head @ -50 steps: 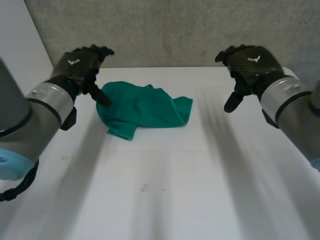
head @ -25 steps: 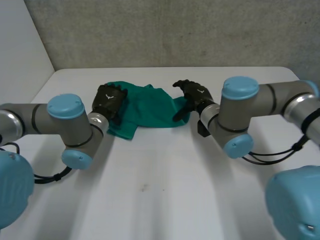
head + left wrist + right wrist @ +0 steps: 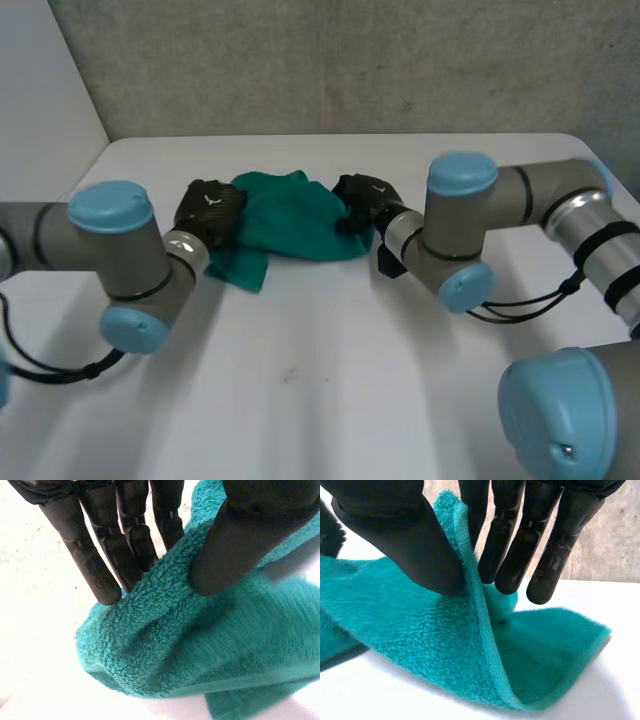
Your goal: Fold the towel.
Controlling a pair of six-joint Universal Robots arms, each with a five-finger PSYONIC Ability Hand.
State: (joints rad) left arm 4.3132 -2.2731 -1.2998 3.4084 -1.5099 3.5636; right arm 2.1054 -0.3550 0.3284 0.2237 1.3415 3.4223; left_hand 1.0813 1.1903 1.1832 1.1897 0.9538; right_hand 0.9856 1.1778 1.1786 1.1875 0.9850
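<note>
A crumpled green towel (image 3: 290, 218) lies on the white table (image 3: 330, 380) near its far side. My left hand (image 3: 210, 208) is at the towel's left edge, and its wrist view has the thumb (image 3: 240, 545) and straight fingers (image 3: 95, 570) pinching a fold of the towel (image 3: 200, 645) between them. At the towel's right edge my right hand (image 3: 362, 196) does the same: thumb (image 3: 410, 545) on one face, fingers (image 3: 540, 550) on the other, a raised edge of the towel (image 3: 470, 645) between them.
A grey wall (image 3: 330, 60) stands just behind the table's far edge. Both arms reach inward across the table, the left arm (image 3: 110, 250) and the right arm (image 3: 470, 230) low over the surface. Bare tabletop spreads in front of the towel.
Both hands came down from above the table to the towel's two sides and closed on its edges. The towel's right edge has been drawn inward and lifted.
</note>
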